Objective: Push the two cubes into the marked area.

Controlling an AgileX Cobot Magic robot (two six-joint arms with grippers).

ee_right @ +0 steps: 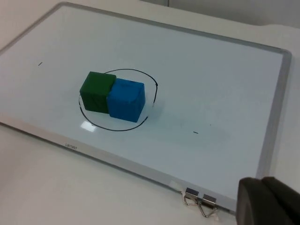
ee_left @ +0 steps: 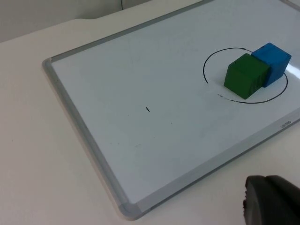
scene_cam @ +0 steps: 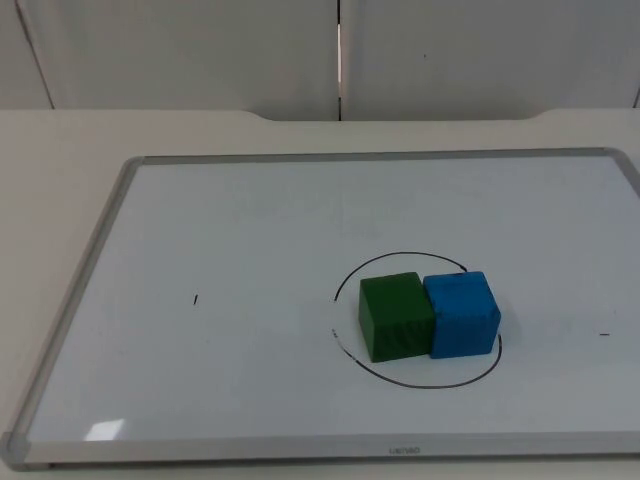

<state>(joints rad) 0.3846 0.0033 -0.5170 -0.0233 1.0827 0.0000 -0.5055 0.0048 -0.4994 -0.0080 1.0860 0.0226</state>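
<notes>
Seeing green cube [scene_cam: 396, 316] and blue cube [scene_cam: 462, 314] touching inside the drawn circle [scene_cam: 345, 275] on the whiteboard [scene_cam: 110, 215]; I'd call it done. Both arms wait clear; both jaws shut.

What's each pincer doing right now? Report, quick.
Left pincer: back off the whiteboard, holding nothing; closed.
Right pincer: the same, closed, by the board's edge.
</notes>
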